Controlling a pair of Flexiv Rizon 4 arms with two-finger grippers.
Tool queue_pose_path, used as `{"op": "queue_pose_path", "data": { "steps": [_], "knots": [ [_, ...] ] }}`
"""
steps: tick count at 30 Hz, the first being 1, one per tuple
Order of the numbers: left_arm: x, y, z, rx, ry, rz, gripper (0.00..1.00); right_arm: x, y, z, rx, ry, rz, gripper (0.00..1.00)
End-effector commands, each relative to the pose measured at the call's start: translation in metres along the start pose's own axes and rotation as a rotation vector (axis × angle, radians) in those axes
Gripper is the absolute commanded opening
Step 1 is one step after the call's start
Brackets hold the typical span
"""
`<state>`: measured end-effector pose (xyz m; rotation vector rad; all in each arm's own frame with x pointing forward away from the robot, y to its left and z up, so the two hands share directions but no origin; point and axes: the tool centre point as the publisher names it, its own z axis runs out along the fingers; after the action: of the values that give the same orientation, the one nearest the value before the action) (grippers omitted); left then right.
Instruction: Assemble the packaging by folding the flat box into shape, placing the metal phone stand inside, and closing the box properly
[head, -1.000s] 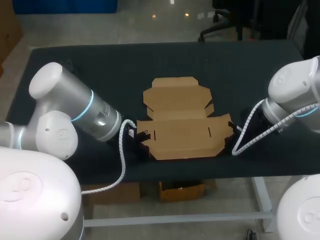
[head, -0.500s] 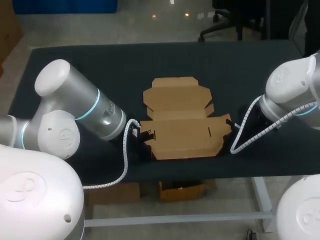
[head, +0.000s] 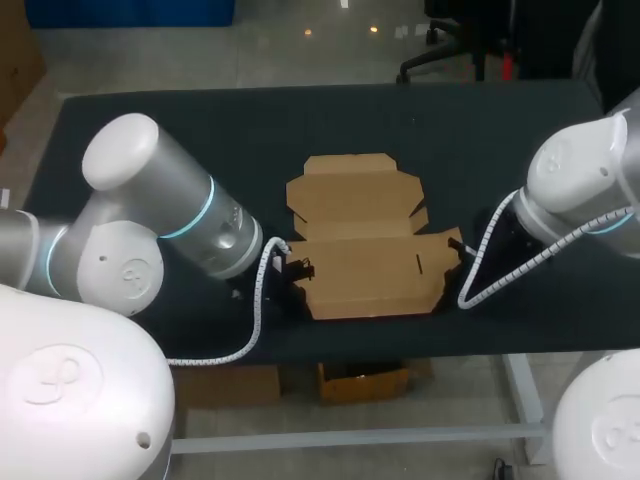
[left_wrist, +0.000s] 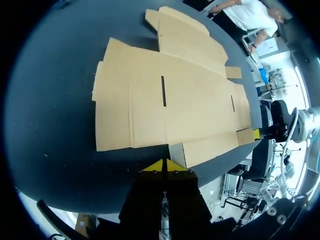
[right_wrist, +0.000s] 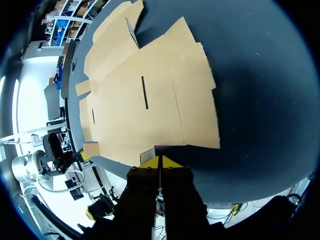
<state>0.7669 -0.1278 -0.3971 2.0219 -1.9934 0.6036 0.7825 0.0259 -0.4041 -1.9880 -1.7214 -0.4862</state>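
flat box (right_wrist: 150, 100) on table (right_wrist: 250, 100) | right tool (right_wrist: 160, 161) tips seemingly together at box edge

The left arm (head: 190, 225) has swung right over the bench (head: 150, 110), and its wrist end still overlaps the left edge of the box (head: 365, 265) (a second ago it already did). The right arm (head: 575, 190) has eased slightly left, toward the box's right edge.

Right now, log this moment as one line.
box: flat, unfolded | left pincer: shut, at its left end | right pincer: shut, at its right end
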Motion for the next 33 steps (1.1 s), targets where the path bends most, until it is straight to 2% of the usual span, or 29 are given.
{"op": "queue_pose_path", "data": {
  "steps": [1,21,26,33],
  "knots": [
    [0.005,0.002,0.0,0.009,-0.076,0.001,0.0,0.001,-0.001,0.001,-0.002,-0.006,0.001,0.0],
    [0.012,0.004,0.002,0.059,-0.123,0.025,0.0,0.013,-0.001,0.007,-0.007,-0.047,-0.058,0.0],
    [0.013,0.0,0.002,0.073,-0.133,0.025,0.0,0.014,-0.001,0.007,-0.007,-0.058,-0.063,0.0],
    [0.011,-0.011,-0.002,-0.005,-0.114,0.003,0.0,0.014,-0.001,0.007,-0.007,-0.066,-0.06,0.0]
  ]
}}
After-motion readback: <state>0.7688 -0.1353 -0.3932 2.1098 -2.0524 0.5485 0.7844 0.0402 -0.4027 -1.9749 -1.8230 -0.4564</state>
